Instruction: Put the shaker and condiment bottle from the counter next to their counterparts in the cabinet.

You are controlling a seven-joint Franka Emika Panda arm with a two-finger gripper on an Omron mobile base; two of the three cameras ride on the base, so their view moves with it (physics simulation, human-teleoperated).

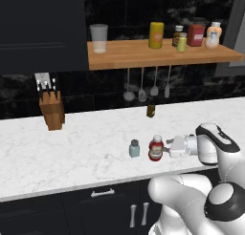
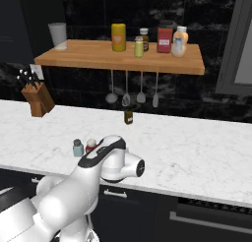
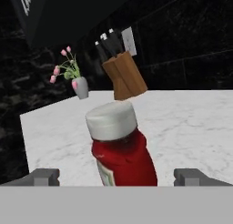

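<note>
The condiment bottle (image 1: 155, 148) (image 3: 120, 150), squat and red with a white cap, stands on the white marble counter (image 1: 76, 153) near its front edge. My gripper (image 1: 164, 150) (image 3: 118, 177) is open, reaching in sideways with the fingertips still just short of the bottle. Just left of the bottle stands the pale blue-green shaker (image 1: 134, 148) (image 2: 78, 148). In the right base view the bottle (image 2: 91, 145) peeks out from behind my arm. Up on the wooden cabinet shelf (image 1: 139, 57) (image 2: 93, 56), the counterparts (image 1: 196, 36) (image 2: 165, 39) cluster at the right.
On the shelf, a clear glass cup (image 1: 99, 37) and a yellow canister (image 1: 156, 35) stand to the left of the cluster. Utensils (image 1: 143, 88) hang under the shelf. A small dark bottle (image 1: 151, 110) stands at the backsplash, a knife block (image 1: 52, 110) at the left, a flower vase (image 3: 79, 84) beyond.
</note>
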